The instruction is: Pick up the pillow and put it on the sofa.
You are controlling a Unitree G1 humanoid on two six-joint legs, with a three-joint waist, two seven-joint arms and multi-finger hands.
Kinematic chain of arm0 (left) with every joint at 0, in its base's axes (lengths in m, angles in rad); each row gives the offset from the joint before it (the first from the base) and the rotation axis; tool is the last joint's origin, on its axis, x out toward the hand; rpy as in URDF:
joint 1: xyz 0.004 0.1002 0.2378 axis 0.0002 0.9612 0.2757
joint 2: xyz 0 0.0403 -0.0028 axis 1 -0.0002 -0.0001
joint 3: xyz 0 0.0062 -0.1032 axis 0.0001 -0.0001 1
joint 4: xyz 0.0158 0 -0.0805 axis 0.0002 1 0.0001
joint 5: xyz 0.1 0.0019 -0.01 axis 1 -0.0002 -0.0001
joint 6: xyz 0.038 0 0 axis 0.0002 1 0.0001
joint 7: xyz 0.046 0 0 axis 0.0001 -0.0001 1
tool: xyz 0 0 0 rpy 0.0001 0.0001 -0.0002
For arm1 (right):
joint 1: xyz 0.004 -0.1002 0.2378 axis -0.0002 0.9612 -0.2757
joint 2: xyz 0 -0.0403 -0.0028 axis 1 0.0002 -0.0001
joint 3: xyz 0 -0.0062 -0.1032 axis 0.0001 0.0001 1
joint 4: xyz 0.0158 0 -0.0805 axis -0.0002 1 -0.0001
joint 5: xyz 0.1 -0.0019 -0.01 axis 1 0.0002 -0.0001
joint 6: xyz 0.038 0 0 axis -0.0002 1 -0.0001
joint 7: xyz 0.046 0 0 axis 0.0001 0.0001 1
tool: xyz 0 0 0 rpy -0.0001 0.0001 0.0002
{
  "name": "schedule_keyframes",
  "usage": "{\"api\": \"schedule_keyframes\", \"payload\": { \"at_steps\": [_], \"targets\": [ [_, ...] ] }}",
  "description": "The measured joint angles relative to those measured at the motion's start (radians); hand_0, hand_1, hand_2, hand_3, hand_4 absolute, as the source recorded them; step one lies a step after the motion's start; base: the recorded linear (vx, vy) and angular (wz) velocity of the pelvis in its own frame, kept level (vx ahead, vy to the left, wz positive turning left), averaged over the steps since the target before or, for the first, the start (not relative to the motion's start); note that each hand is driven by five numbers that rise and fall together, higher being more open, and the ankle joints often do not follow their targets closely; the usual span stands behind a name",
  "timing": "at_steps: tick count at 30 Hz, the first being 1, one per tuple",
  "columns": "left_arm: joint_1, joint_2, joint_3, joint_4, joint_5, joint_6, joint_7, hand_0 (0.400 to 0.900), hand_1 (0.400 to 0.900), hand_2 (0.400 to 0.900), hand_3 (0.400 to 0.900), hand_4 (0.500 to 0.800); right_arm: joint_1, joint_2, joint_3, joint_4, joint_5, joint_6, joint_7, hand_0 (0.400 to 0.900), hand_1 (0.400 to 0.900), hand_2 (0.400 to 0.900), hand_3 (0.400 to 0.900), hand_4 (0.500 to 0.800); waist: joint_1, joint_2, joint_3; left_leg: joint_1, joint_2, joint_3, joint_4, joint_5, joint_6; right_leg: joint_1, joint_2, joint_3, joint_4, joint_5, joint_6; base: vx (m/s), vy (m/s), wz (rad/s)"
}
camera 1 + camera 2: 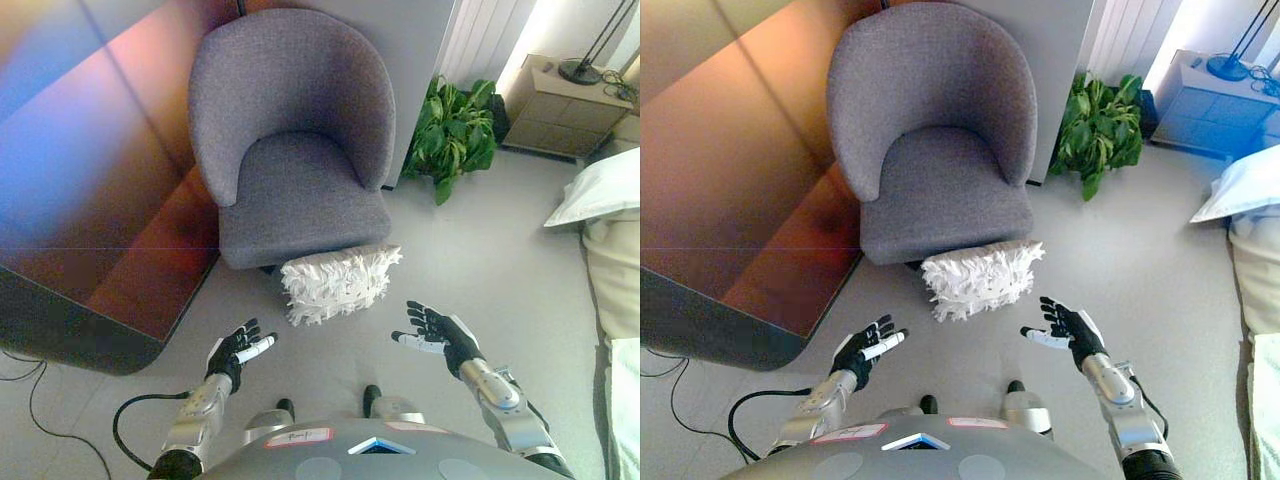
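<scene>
A white shaggy pillow (338, 283) lies on the floor, leaning against the front of a grey round-backed armchair (295, 165). My left hand (238, 350) is open, held above the floor below and to the left of the pillow. My right hand (433, 330) is open, below and to the right of the pillow. Neither hand touches it. The chair's seat is bare.
A reddish-brown panel (100, 180) stands to the left of the chair. A green potted plant (455, 130) stands to the chair's right by the wall. A bedside cabinet (560, 105) with a lamp base is at far right, and a bed with a white pillow (605, 190) runs along the right edge.
</scene>
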Motion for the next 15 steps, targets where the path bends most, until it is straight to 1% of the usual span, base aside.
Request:
{"api": "schedule_keyframes", "payload": {
  "at_steps": [5,7,9,10,11,12,13,14,15],
  "targets": [
    [-0.004,-0.001,0.0,0.0,-0.001,0.0,0.001,0.9,0.9,0.9,0.9,0.8,-0.001,-0.003,0.0,-0.001,0.0,0.0,0.0,0.9,0.9,0.9,0.9,0.8,-0.001,0.01,0.012,-0.021,0.009,-0.014,0.017,-0.004,-0.01,-0.007,0.012,0.002,0.003,-0.004,-0.006,-0.01,-0.118,-0.04],
    [-0.014,0.0,0.0,0.001,-0.004,0.0,0.002,0.9,0.9,0.9,0.9,0.8,-0.006,-0.008,0.001,-0.001,0.0,0.0,0.0,0.9,0.9,0.9,0.9,0.8,0.002,0.01,0.028,-0.041,0.015,-0.017,0.058,-0.014,-0.019,-0.016,0.024,0.021,0.003,-0.008,-0.012,-0.05,-0.137,-0.1],
    [-0.033,-0.001,0.0,0.0,-0.012,0.0,0.002,0.9,0.9,0.9,0.9,0.8,-0.024,-0.016,0.002,-0.001,0.001,-0.004,0.0,0.9,0.9,0.9,0.9,0.8,0.009,0.013,0.066,-0.09,0.028,-0.019,0.15,-0.043,-0.037,-0.037,0.046,0.049,0.025,-0.014,-0.027,-0.01,-0.091,0.03],
    [-0.05,0.0,-0.004,0.005,-0.02,0.0,0.002,0.9,0.9,0.9,0.9,0.8,-0.034,-0.02,0.001,-0.001,0.001,-0.004,-0.001,0.9,0.9,0.9,0.9,0.8,0.009,0.007,0.088,-0.12,0.022,-0.024,0.206,-0.05,-0.038,-0.043,0.042,0.056,0.03,-0.015,-0.038,0.06,-0.037,-0.05],
    [-0.065,0.0,-0.005,0.005,-0.022,0.001,0.001,0.9,0.9,0.9,0.9,0.8,-0.048,-0.023,0.001,0.0,0.001,-0.004,-0.002,0.9,0.9,0.9,0.9,0.8,0.013,-0.002,0.113,-0.152,0.018,-0.024,0.267,-0.05,-0.038,-0.047,0.042,0.059,0.038,-0.016,-0.04,0.08,-0.008,-0.09],
    [-0.079,0.0,-0.013,0.006,-0.029,0.001,0.001,0.9,0.9,0.9,0.9,0.8,-0.061,-0.028,0.001,0.0,0.001,-0.005,-0.006,0.9,0.9,0.9,0.9,0.8,0.024,-0.011,0.137,-0.179,0.013,-0.023,0.328,-0.05,-0.038,-0.05,0.039,0.063,0.045,-0.014,-0.048,0.13,0.006,-0.1],
    [-0.086,0.0,-0.026,0.006,-0.035,0.001,0.001,0.9,0.9,0.9,0.9,0.8,-0.066,-0.032,0.0,0.0,0.001,-0.006,-0.015,0.9,0.9,0.9,0.9,0.8,0.026,-0.016,0.146,-0.202,0.008,-0.037,0.37,-0.045,-0.036,-0.053,0.035,0.065,0.047,-0.012,-0.052,0.16,0.018,-0.11],
    [-0.087,-0.006,-0.034,0.006,-0.04,0.001,-0.002,0.9,0.9,0.9,0.9,0.8,-0.071,-0.038,0.0,0.0,0.002,-0.007,-0.021,0.9,0.9,0.9,0.9,0.8,0.028,-0.021,0.149,-0.229,0.0,-0.044,0.404,-0.039,-0.03,-0.056,0.029,0.067,0.037,-0.012,-0.053,0.2,0.04,-0.15],
    [-0.088,-0.019,-0.035,0.006,-0.04,0.001,-0.003,0.9,0.9,0.9,0.9,0.8,-0.079,-0.049,0.0,-0.001,0.003,-0.008,-0.026,0.9,0.9,0.9,0.9,0.8,0.025,-0.021,0.15,-0.239,-0.016,-0.045,0.396,-0.037,-0.014,-0.07,0.013,0.07,0.035,-0.012,-0.052,0.22,0.062,-0.16]
  ]
}}
